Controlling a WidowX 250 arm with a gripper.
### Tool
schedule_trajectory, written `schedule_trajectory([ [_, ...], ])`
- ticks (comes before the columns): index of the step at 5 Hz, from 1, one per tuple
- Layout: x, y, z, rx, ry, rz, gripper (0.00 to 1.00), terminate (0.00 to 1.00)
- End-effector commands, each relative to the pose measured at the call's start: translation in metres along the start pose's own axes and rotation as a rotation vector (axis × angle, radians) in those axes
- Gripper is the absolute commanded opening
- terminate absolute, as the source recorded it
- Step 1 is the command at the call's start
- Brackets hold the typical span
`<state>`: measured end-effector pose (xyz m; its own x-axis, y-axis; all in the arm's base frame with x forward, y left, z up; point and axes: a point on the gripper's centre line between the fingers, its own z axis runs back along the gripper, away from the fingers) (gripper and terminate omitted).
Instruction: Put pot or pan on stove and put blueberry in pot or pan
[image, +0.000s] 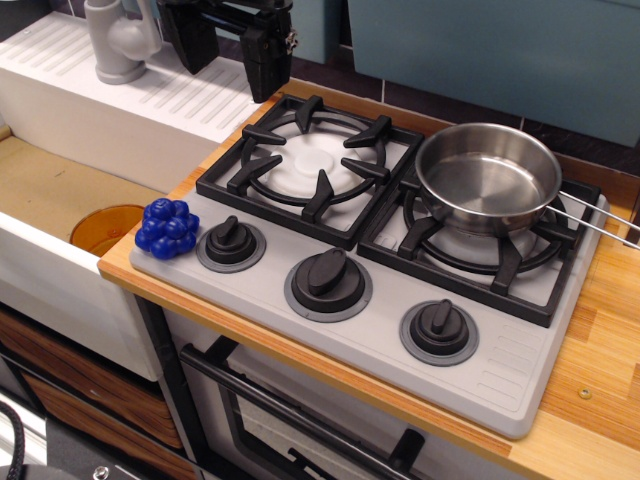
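The shiny steel saucepan (488, 178) stands upright and empty on the right burner of the light grey stove (380, 330), its wire handle pointing right. The blueberry cluster (167, 228) lies on the stove's front left corner, next to the left knob (231, 242). My black gripper (232, 45) hangs at the top left, above the sink's drainboard and behind the left burner, far from the pan and the blueberry. Its fingers are apart and hold nothing.
An orange bowl (105, 229) sits in the sink basin left of the stove. A grey faucet (118, 40) stands at the back left. The wooden counter (600, 350) borders the stove on the right. An oven door handle (300, 420) runs below.
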<state>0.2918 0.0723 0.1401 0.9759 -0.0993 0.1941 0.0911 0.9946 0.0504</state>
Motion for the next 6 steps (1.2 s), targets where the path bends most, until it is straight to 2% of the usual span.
schedule_trajectory([
  [1,0.000,0.000,0.000,0.000,0.000,0.000,1.00,0.00],
  [2,0.023,-0.036,-0.002,0.033,0.013,0.060,1.00,0.00],
  [4,0.038,-0.067,-0.005,0.004,0.000,0.093,1.00,0.00],
  [5,0.046,-0.089,-0.017,-0.002,-0.029,0.098,1.00,0.00],
  [6,0.053,-0.106,-0.032,0.016,-0.080,0.105,1.00,0.00],
])
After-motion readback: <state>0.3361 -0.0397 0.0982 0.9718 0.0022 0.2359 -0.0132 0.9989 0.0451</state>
